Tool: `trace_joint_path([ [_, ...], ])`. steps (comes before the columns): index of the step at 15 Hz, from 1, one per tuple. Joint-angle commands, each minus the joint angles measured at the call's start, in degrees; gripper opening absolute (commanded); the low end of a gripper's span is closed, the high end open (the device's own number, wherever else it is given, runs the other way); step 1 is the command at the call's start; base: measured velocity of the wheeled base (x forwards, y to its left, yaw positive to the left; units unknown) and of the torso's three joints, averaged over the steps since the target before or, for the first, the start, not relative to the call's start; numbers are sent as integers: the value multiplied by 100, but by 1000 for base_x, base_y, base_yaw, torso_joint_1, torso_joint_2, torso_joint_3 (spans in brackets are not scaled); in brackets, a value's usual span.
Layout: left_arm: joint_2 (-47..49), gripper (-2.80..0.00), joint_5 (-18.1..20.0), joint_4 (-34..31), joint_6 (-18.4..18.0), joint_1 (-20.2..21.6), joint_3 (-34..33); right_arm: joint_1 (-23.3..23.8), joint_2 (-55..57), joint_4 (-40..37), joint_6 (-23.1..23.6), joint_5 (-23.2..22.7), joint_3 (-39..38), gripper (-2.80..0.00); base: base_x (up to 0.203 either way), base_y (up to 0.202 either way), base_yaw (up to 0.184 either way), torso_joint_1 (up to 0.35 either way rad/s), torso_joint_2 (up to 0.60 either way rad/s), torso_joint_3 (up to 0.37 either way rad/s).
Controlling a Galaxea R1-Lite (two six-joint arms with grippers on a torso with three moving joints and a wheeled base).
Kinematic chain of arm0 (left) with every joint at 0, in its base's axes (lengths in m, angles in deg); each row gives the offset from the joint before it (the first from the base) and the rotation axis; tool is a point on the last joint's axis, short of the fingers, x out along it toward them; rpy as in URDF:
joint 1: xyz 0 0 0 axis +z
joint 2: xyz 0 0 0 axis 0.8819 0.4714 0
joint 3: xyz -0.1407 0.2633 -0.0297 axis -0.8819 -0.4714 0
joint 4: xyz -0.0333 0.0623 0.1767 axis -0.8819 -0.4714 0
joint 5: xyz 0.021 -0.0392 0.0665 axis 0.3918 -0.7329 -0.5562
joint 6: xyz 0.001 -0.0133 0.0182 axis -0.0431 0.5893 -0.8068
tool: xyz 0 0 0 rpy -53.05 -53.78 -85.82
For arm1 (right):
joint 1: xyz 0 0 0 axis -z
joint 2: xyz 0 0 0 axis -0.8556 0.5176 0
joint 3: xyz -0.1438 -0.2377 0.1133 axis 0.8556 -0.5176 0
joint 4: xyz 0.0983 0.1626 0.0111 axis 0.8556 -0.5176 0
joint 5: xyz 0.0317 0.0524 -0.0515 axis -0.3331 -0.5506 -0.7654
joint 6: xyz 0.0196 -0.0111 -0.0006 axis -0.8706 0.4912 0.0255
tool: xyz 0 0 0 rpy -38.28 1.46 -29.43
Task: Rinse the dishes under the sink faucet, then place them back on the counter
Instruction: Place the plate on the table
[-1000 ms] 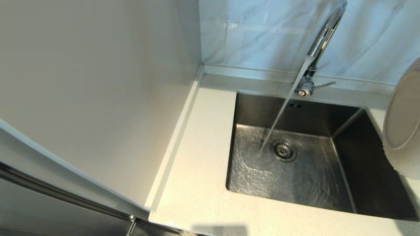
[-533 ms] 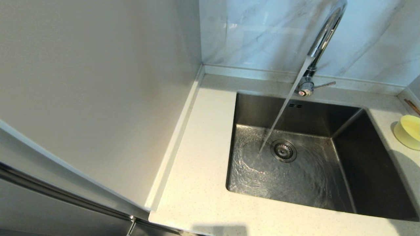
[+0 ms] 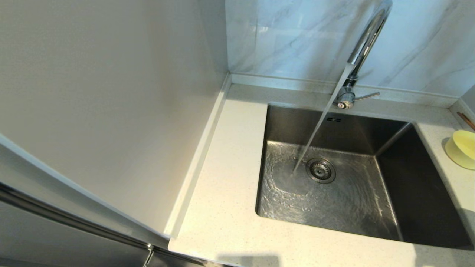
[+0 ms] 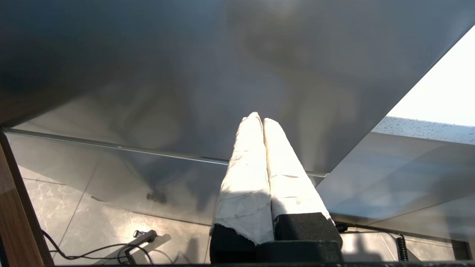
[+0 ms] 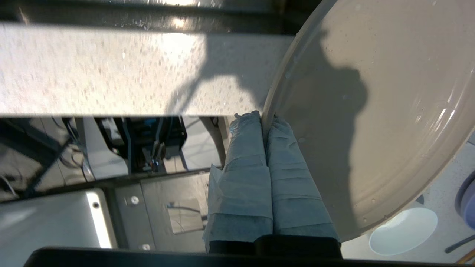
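Note:
Water runs from the chrome sink faucet into the steel sink. On the counter at the far right sit the pale-yellow bowl and the tips of the brown chopsticks. The head view shows neither the large cream plate nor either arm. In the right wrist view my right gripper is shut on the rim of the wet plate, which is held face up over the counter. My left gripper is shut on nothing, parked low beside a grey cabinet front.
A tall pale panel walls off the counter's left side. Marble tiles rise behind the faucet. A small pale round bowl lies on the counter below the held plate.
The plate, seen at the right edge of the head view a second ago, has moved out to the right, uncovering the yellow bowl and chopsticks. Water keeps running.

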Motion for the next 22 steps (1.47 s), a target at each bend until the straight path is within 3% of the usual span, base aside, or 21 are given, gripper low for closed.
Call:
trace_joint_path([
  [1, 0, -280, -3, -1, 2, 0, 0, -64, -119, -32, 86, -47, -259, -280, 0, 0, 0, 0, 0, 0],
  [8, 0, -280, -3, -1, 2, 0, 0, -45, 204, 498, 37, -289, -1253, -280, 0, 0, 0, 0, 0, 0],
  [11, 0, -280, 5, -1, 2, 0, 0, -32, 582, 637, -302, -343, -1257, -280, 0, 0, 0, 0, 0, 0],
  [16, 0, -280, -3, -1, 2, 0, 0, 620, 1295, 1603, -381, -272, -1221, -280, 0, 0, 0, 0, 0, 0],
  [19, 0, -280, 0, -1, 2, 0, 0, 983, 1670, 2120, -434, 138, -1259, -280, 0, 0, 0, 0, 0, 0],
  [22, 0, -280, -3, -1, 2, 0, 0, 1234, 1907, 2276, -435, 236, -1208, -280, 0, 0, 0, 0, 0, 0],
])
